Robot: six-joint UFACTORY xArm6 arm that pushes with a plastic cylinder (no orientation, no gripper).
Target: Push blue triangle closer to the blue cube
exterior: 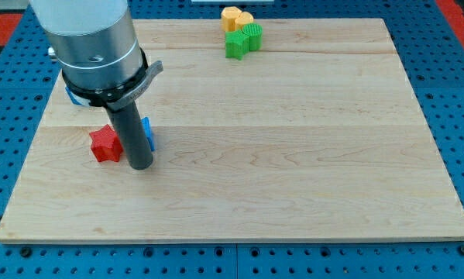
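Observation:
My tip rests on the wooden board at the view's left. A blue block shows as a sliver just right of the rod, mostly hidden behind it, so I cannot make out its shape. A second blue block peeks out under the arm's grey body at the upper left, also mostly hidden. The tip sits just below and in front of the first blue block.
A red star-like block lies just left of the rod, close to it. At the view's top centre, green blocks sit against yellow-orange blocks. A blue perforated table surrounds the board.

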